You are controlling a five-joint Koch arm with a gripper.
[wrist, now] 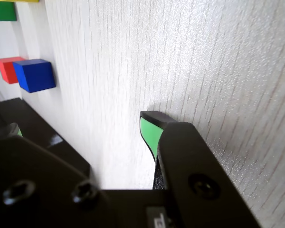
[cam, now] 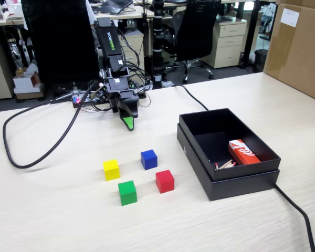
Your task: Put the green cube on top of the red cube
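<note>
The green cube [cam: 127, 192] sits on the pale wood table, nearest the front, with the red cube [cam: 165, 181] just to its right and apart from it. In the wrist view the green cube [wrist: 2, 10] shows at the top left edge and the red cube [wrist: 7, 69] lower down, partly behind a blue cube. My gripper [cam: 128, 122] hangs tip-down near the arm's base, well behind the cubes. In the wrist view the gripper [wrist: 84, 129] stands open with nothing between its green-padded fingers [wrist: 149, 130].
A yellow cube [cam: 111, 169] and a blue cube [cam: 149, 159] stand behind the green and red ones. A black open box [cam: 262, 181] on the right holds a red-and-white packet [cam: 243, 152] and matches. A black cable [cam: 21, 157] loops at left.
</note>
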